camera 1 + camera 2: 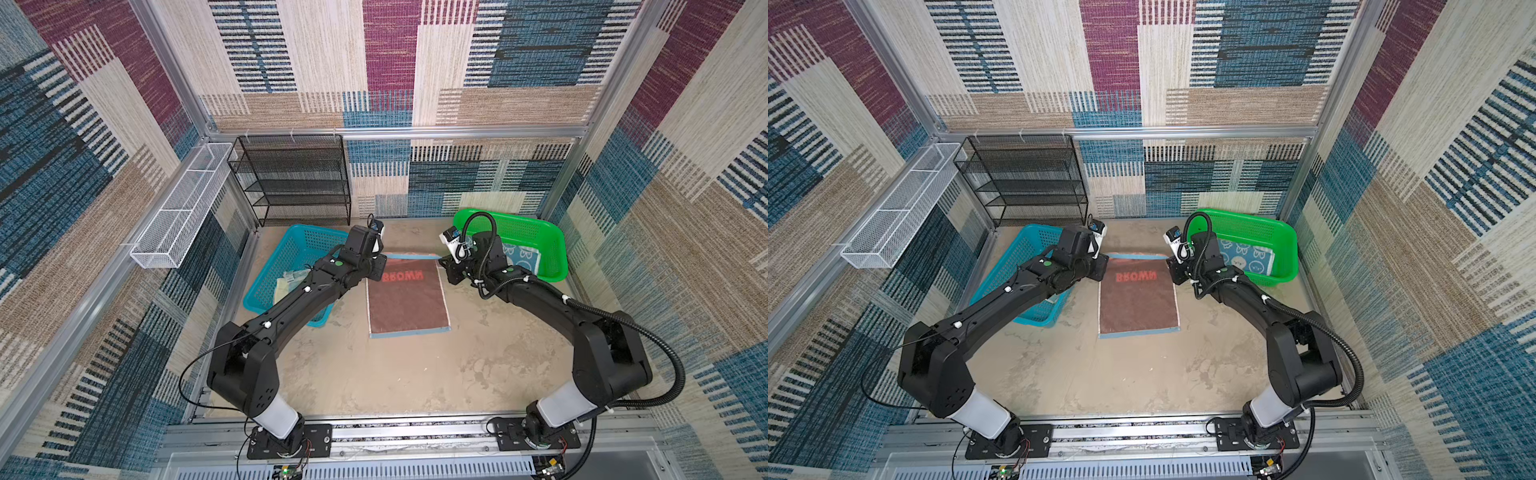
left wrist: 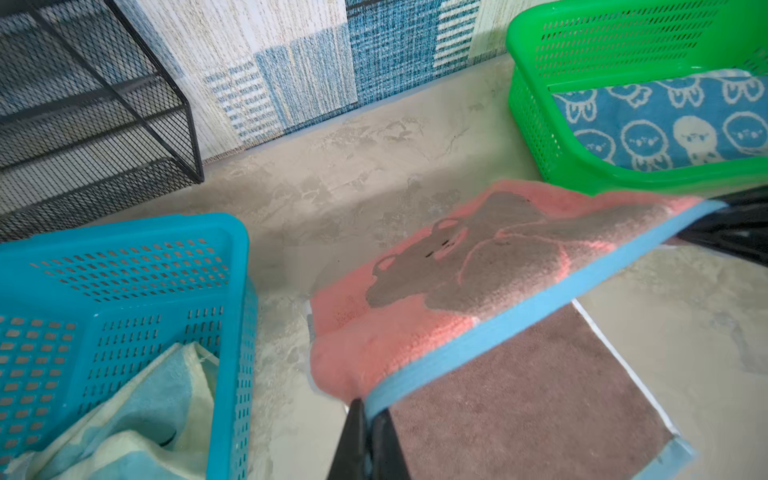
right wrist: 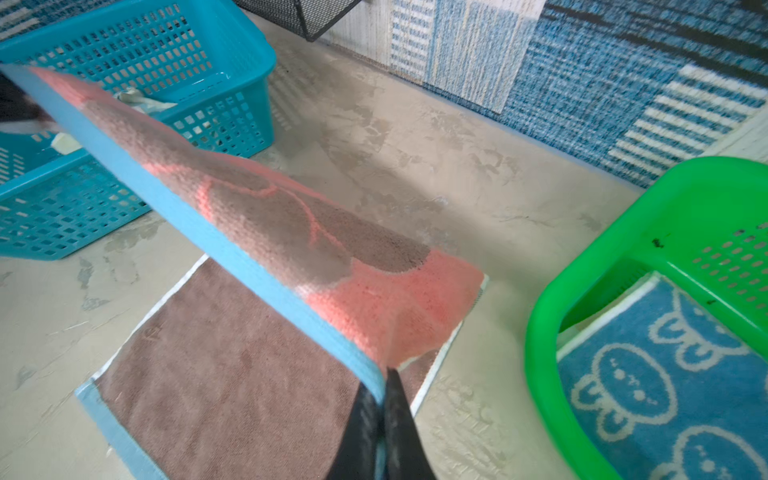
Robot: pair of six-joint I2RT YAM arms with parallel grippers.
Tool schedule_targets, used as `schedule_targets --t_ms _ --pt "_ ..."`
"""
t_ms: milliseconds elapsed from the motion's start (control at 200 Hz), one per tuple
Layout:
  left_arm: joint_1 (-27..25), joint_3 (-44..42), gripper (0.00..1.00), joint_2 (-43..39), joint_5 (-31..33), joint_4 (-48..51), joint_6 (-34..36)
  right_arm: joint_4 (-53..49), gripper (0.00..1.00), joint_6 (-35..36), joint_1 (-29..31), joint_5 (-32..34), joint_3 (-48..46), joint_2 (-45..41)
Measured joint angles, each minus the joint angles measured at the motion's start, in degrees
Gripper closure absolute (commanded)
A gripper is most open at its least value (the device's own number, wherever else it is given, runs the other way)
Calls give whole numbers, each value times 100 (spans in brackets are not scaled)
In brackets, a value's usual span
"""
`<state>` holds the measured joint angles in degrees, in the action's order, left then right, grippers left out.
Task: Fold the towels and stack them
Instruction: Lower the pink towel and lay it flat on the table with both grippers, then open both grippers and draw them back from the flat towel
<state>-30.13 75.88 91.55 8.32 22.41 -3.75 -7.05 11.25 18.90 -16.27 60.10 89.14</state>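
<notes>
Both top views: coral-and-brown bear terry towel (image 1: 409, 303) on beige tabletop (image 1: 415, 374), far edge raised. Left wrist: left gripper (image 2: 368, 409) clamped on one far corner. Right wrist: right gripper (image 3: 384, 378) clamped on the other. First fold underway, I'd say; next: carry corners evenly to near edge.

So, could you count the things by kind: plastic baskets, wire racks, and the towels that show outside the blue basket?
Plastic baskets: 2, blue basket and green basket
Wire racks: 2, black mesh shelf and white wire basket
Towels showing there: 2, coral bear towel and blue rabbit towel
Total: 6
</notes>
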Motion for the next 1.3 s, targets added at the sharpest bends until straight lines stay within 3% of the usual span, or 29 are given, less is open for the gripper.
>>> schedule_targets --t_ms 466,901,1302 --pt "-127 -1110 100 -321 -754 197 -758 -446 100 -463 153 -389 -1132 -732" --pt "-568 -1738 100 -481 -546 339 -1154 -577 100 -1130 448 -345 -1803 -769" --pt "-769 -2144 100 -175 -267 229 -1331 -560 97 -1484 586 -697 -1941 -181"
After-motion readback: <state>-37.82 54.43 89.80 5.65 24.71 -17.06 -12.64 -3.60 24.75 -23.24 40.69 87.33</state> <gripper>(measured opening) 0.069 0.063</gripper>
